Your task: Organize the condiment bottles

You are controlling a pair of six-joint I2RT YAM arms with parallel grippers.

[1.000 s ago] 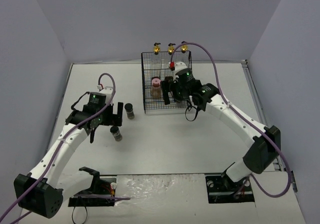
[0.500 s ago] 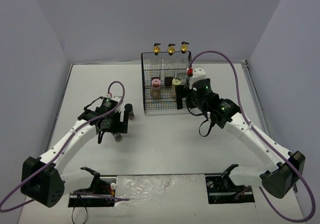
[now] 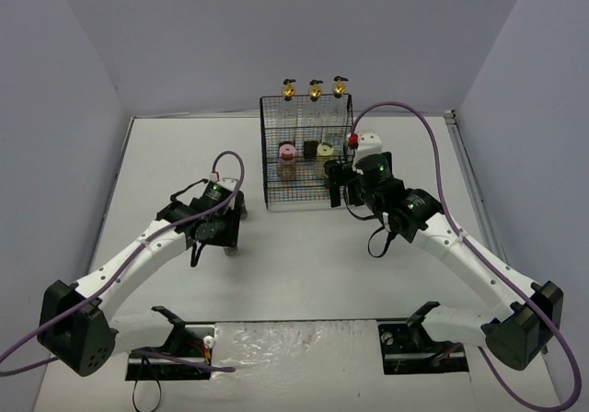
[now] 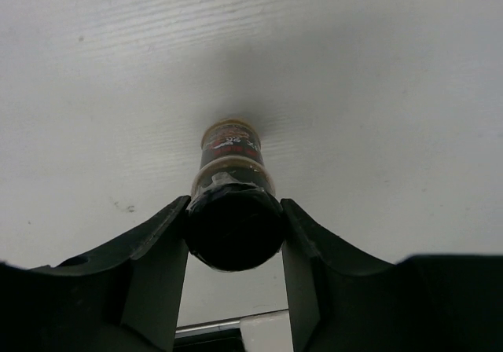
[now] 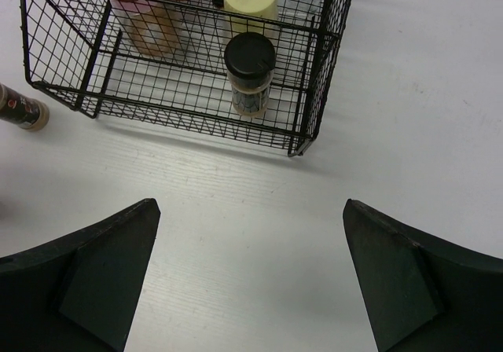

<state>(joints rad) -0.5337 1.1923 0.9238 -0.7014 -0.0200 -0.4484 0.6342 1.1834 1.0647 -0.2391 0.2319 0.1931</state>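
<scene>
The left gripper [image 4: 236, 210] is closed on the black cap of a small dark jar [image 4: 230, 144], with one finger on each side. The jar is held just above the white worktop [image 4: 377, 93], at about 8 o'clock from the black wire rack [image 3: 272, 159]. The right gripper [image 5: 250, 204] is wide open and holds nothing. The rack is at its 10 o'clock, with another black-capped jar [image 5: 250, 57] inside.
</scene>
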